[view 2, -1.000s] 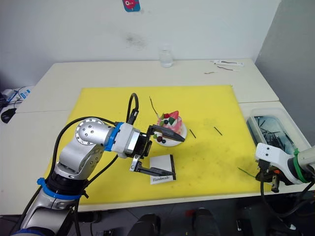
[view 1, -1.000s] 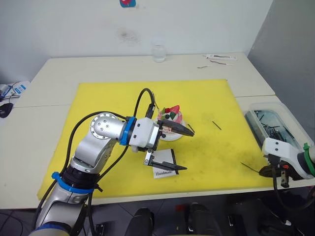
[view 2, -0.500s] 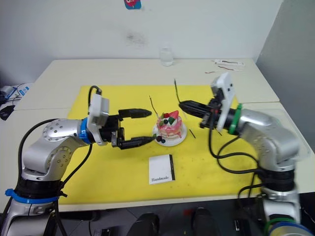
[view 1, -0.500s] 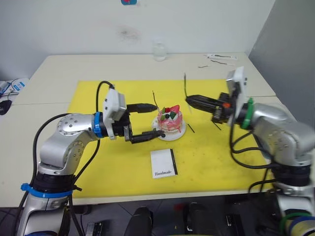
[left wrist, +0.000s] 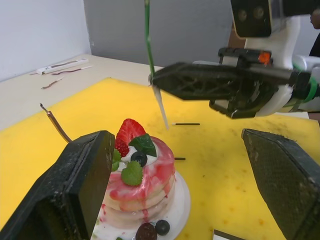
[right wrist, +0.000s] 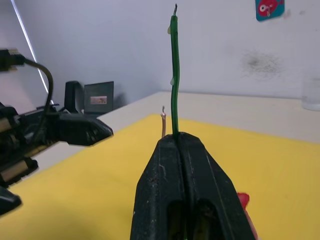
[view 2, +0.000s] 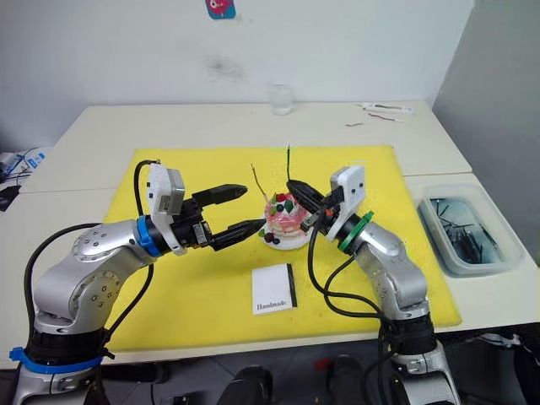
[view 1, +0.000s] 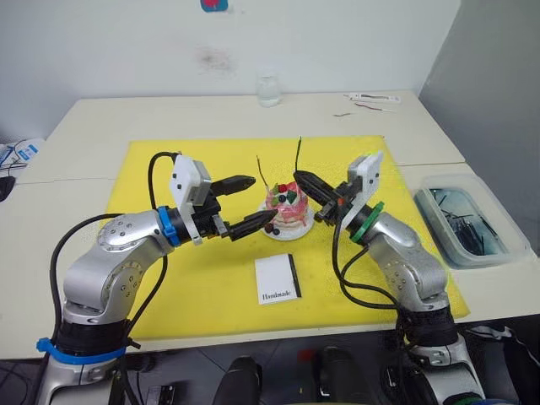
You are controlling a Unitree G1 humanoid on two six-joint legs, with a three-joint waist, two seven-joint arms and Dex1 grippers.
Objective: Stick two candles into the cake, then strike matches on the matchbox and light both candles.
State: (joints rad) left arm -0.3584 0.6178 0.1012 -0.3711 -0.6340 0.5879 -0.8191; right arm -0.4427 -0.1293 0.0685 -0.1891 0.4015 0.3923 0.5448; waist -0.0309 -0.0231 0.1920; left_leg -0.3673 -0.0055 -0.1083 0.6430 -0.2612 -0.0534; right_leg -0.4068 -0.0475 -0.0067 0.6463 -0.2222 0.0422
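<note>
The right gripper (view 2: 297, 191) is clamped on the green candle (left wrist: 148, 35), which is held upright with its pale lower tip (left wrist: 162, 107) hanging just above the cake (view 2: 285, 221), off the cake's 2 o'clock edge in the head views. The step in hand is judged to be planting this second candle. It is best done by bringing the tip over a bare patch of cream clear of the strawberry (left wrist: 129, 136) and leaves, keeping the taper vertical, and pressing straight down slowly, since so thin a stick is likely to bend or tip the cake if pushed at a slant. The grip should be released only once the candle stands by itself.

The left gripper (view 2: 234, 210) is spread wide and empty at the cake's 9 o'clock side, close enough to steady the plate (view 2: 291, 243) if needed. The golden candle (view 2: 257, 183) leans from the cake's 10 o'clock edge. The matchbox (view 2: 273, 289) lies at 6 o'clock of the cake, well apart.

Compared with half a second ago, the right gripper has been brought nearer the cake and lowered, and the green candle now stands over it rather than off to 3 o'clock. The left gripper is held much as it was.
</note>
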